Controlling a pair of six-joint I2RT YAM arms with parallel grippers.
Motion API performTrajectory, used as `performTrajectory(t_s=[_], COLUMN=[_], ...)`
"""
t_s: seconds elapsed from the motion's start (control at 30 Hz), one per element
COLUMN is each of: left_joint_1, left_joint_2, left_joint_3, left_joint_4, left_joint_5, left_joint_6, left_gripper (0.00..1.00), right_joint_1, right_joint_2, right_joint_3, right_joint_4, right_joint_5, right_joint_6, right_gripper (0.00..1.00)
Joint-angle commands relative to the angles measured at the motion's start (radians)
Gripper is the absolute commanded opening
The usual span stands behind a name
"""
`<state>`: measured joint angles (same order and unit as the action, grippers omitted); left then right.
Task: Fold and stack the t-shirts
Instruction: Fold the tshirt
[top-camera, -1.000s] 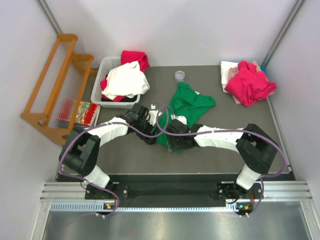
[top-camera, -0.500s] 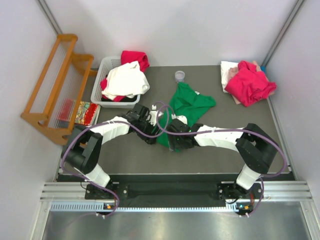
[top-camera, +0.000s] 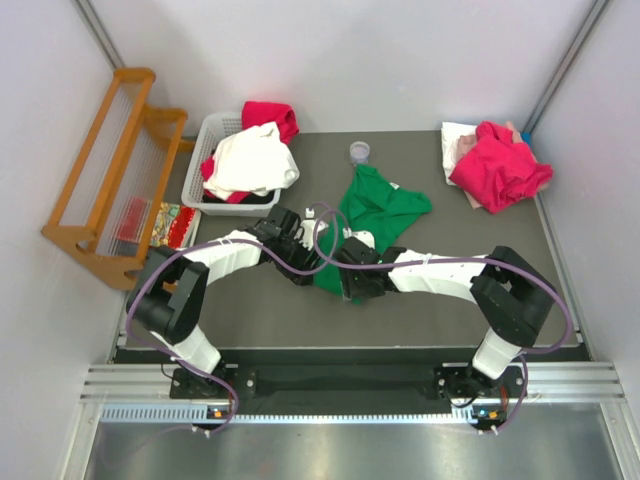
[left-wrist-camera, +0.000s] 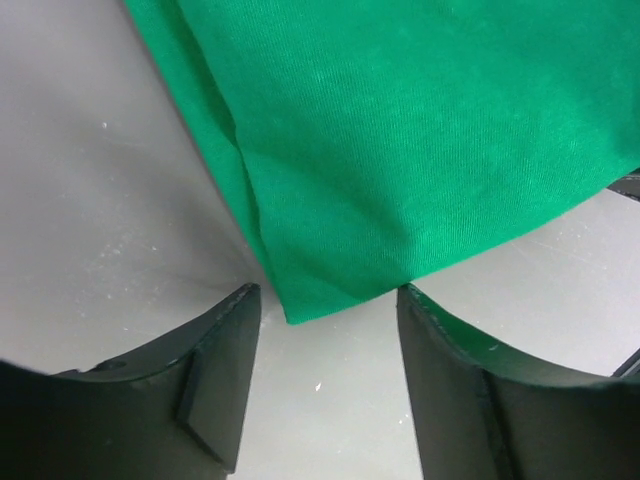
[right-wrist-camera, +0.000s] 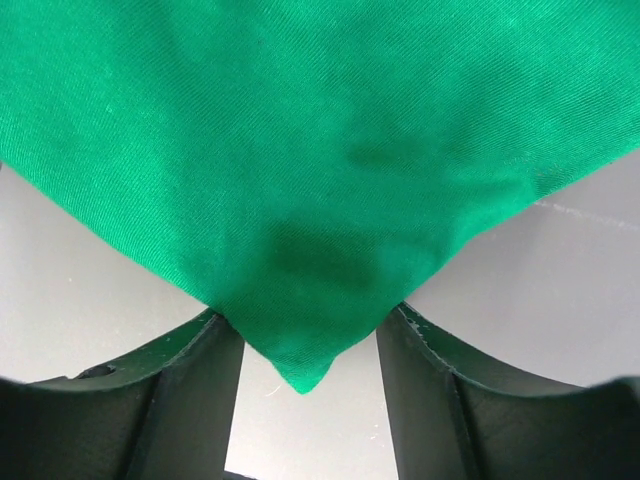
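**Taking the green tee's near corners**
The green tee (top-camera: 378, 205) lies mid-frame in the top view. The left gripper (left-wrist-camera: 327, 292) and right gripper (right-wrist-camera: 305, 315) stand half-wide, a corner between each one's jaws, unpinched. Next, probably: pinch both corners, then lift and spread.

desk (top-camera: 250, 310) far-left corner: basket (top-camera: 203, 145) with t-shirts (top-camera: 250, 160) in it | far edge, middle: cup (top-camera: 359, 152) | centre: t-shirt (top-camera: 378, 205), just before cup | far-right corner: t-shirt pile (top-camera: 495, 165) | left of desk: rack (top-camera: 110, 170)

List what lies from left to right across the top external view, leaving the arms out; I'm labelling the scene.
wooden rack → white basket → green t-shirt → magenta t-shirt
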<state>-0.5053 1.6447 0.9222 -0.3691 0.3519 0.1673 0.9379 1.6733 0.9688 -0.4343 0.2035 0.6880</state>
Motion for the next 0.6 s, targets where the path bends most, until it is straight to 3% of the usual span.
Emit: performTrajectory(t_s=[0.0,0.17,0.3,0.43,0.57], left_joint_1=[-0.015,-0.019,-0.019,-0.019,-0.019], left_joint_2=[0.013,0.009,-0.016,-0.016,-0.006], left_joint_3=[0.03,0.041,0.055,0.09,0.112], left_joint_4=[0.015,0.002,-0.01,-0.054,-0.094], left_joint_5=[0.006,-0.028,-0.041,-0.066,-0.077], left_joint_6=[0.017,0.026,0.034,0.049,0.061], left_gripper=[0.58,0.38,0.33,0.33,0.33], right_joint_1=[-0.002,-0.004,-0.004,-0.004,-0.004], right_joint_2=[0.013,0.005,-0.01,-0.035,-0.07], right_joint_3=[0.025,0.024,0.016,0.008,-0.022], right_joint_4=[0.019,0.011,-0.007,-0.047,-0.073], right_joint_5=[-0.003,0.001,0.004,-0.003,-0.012], right_joint_6=[-0.025,-0.025,-0.025,-0.022,-0.012], right_gripper=[0.53,0.5,0.44,0.28,0.02])
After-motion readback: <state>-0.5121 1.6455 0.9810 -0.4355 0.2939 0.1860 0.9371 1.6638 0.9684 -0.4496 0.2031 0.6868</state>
